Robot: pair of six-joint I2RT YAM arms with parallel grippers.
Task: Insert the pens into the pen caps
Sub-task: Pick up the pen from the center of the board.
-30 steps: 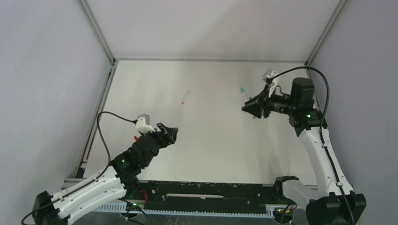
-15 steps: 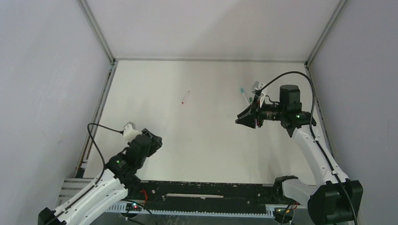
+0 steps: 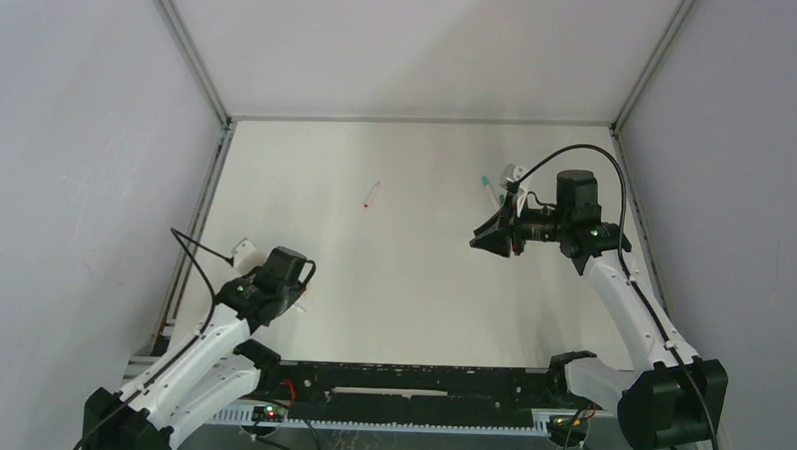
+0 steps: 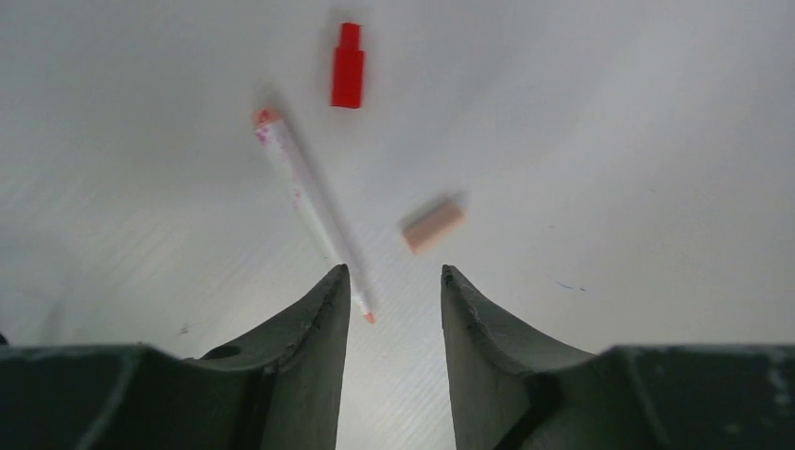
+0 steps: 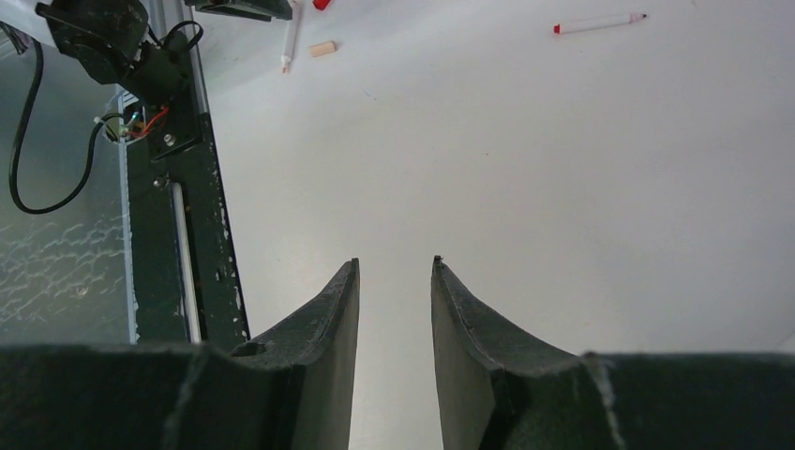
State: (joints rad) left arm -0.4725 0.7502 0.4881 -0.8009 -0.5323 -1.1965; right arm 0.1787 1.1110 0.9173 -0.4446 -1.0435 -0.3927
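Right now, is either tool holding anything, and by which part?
Nothing is held. The left tool stands open over one end of a loose pen. The right tool is open and empty.

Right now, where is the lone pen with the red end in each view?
Top external: the pen lies upper centre, alone.
Left wrist: not in it.
Right wrist: the pen is near the top right corner.
Shared landmark: the black rail, bottom of top external, left side of right wrist.
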